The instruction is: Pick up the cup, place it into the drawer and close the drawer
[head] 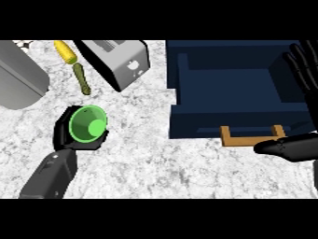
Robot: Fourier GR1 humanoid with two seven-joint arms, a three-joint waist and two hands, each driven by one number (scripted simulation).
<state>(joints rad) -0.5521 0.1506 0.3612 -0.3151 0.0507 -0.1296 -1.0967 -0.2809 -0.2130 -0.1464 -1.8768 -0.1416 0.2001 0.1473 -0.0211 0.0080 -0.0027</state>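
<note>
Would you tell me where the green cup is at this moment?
In the head view the green cup sits left of centre on the marble counter, gripped by the left hand, below the toaster and left of the open blue drawer.

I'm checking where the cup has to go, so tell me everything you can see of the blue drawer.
The drawer is a dark navy box, pulled out and open on the marbled counter. Its walls enclose a deep rectangular cavity in which nothing shows. A light wooden handle juts from its front panel. The right hand is raised with straight fingers over its right side, hiding that edge; whether they touch cannot be told. The cup is not in it.
</note>
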